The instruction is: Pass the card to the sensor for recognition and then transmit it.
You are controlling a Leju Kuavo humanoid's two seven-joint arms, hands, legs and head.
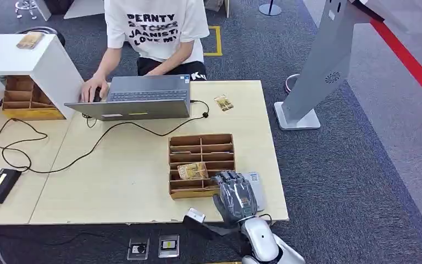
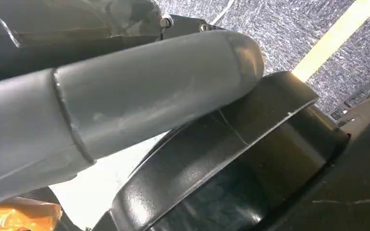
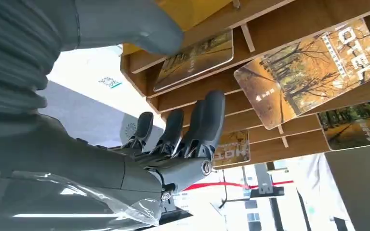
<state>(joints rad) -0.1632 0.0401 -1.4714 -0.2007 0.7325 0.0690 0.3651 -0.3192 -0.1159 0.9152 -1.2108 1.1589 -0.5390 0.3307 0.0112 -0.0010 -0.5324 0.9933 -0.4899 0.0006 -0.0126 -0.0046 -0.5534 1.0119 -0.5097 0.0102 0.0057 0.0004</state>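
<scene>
A wooden card tray (image 1: 200, 144) with several slots stands on the table. One autumn-picture card (image 1: 192, 171) lies tilted across its near slots. That card (image 3: 313, 72) also appears in the right wrist view, with more cards (image 3: 195, 60) in the slots around it. My right hand (image 1: 234, 195) hovers at the tray's near right corner, fingers (image 3: 197, 125) spread and thumb (image 3: 130, 24) apart, holding nothing. It partly covers a flat white sensor pad (image 1: 257, 184) at the table's right edge. The left wrist view shows my left hand's thumb (image 2: 125, 96); its fingers are hidden.
A person sits at the far side with one hand on a mouse beside a laptop (image 1: 143, 96), its cable looping across the table. A loose card (image 1: 223, 103) lies near the far right corner. A second wooden tray (image 1: 25, 99) and a white box sit far left. A grey kiosk (image 1: 329, 66) stands on the carpet.
</scene>
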